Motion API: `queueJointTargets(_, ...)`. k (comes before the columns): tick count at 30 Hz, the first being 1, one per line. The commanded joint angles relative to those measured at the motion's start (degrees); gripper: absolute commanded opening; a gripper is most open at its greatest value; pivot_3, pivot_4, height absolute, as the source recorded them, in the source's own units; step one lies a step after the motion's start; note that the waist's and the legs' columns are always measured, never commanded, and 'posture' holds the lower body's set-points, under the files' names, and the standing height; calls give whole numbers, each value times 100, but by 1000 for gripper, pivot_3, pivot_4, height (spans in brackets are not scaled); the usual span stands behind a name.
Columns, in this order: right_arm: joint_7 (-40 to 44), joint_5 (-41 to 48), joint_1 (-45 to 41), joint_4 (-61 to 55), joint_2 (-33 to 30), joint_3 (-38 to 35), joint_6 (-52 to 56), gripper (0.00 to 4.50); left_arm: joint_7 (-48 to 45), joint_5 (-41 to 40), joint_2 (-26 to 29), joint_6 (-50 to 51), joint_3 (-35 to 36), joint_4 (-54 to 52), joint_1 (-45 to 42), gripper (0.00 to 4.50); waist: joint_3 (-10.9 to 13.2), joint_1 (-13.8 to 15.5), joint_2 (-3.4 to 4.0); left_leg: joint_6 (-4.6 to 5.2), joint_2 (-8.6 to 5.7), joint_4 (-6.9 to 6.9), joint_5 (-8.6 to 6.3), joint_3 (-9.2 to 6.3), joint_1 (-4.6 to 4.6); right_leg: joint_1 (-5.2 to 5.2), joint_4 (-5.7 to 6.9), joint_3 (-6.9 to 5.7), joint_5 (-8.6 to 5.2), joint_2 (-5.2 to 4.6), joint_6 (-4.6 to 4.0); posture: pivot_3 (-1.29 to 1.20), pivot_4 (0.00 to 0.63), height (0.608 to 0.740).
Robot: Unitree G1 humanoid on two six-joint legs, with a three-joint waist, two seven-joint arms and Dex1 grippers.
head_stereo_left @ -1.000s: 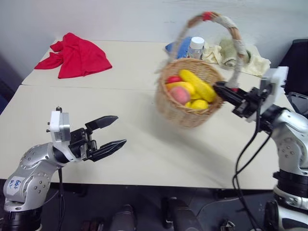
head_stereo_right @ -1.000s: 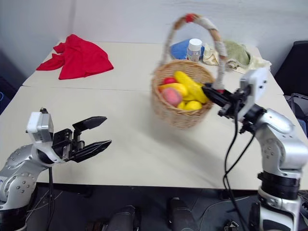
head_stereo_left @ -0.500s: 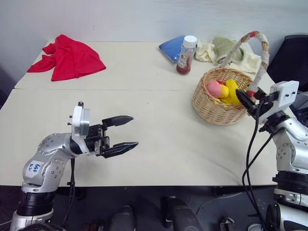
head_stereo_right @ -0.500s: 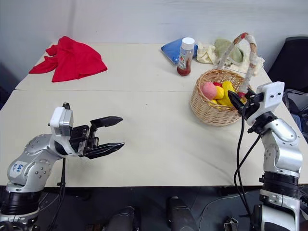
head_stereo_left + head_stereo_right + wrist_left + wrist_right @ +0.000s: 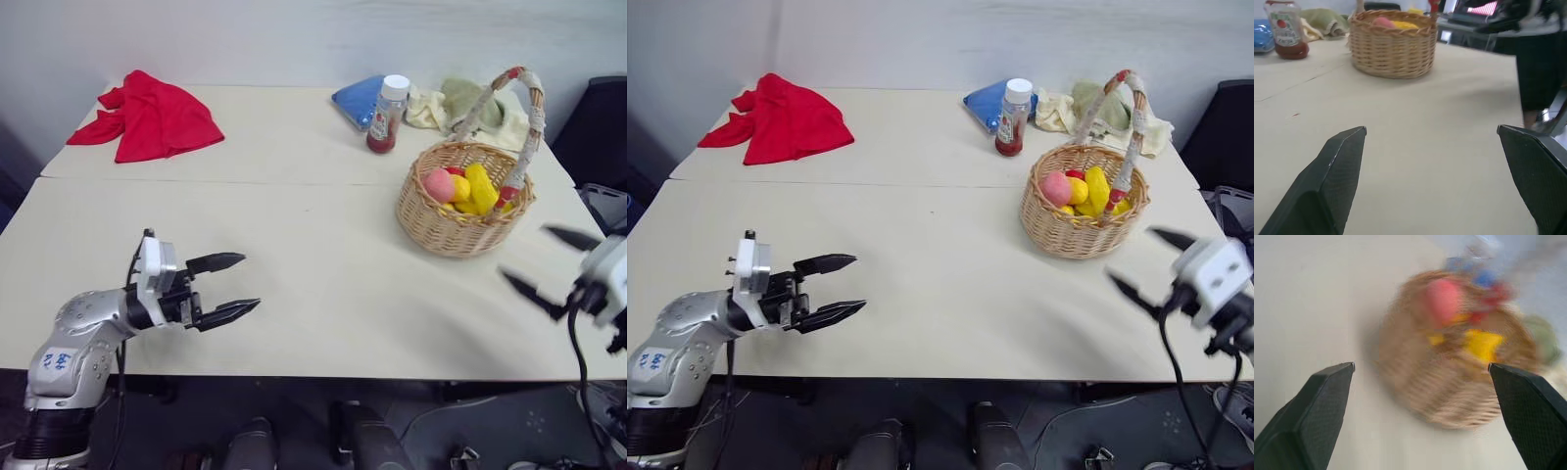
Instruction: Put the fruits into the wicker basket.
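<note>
The worktop (image 5: pixel 294 264) is pale beige, with a seam running side to side that splits it into a far panel and a near panel. On the far panel, at about ten o'clock, a crumpled red cloth (image 5: pixel 152 115) lies spread out. Toward one o'clock a bottle (image 5: pixel 387 115) with a white cap and red contents stands upright, with a blue pouch (image 5: pixel 357 97) just behind it and a heap of pale green and cream cloths (image 5: pixel 468 106) beside that. At about two o'clock the wicker basket (image 5: pixel 460 211) rests on the near panel, just in front of the seam, upright, its handle arching overhead.
</note>
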Motion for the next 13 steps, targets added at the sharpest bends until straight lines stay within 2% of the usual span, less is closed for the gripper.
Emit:
queueJointTargets(1,586,57,-23,-60,78,695,-601,4487,-140,371,167,-636,369,49,456,4500,2,-76,-3,-1,9,-3,-1,0,6,19,-14,-1,-1,5,-3,0,150,740)
queueJointTargets(7,854,-507,-1074,1276,824,2272,-1593,4487,109,974,-89,-1629,557,421,1246,4500,3,-81,-5,-2,17,-9,-2,1,42,47,-39,-6,6,3,-17,0,150,740)
queueJointTargets(13,528,-781,-1948,2002,1312,2833,-1816,4487,1078,1591,-417,-2077,671,755,1268,4500,3,56,-4,6,8,-2,-6,-3,18,35,-39,-18,12,-19,-7,0,150,740)
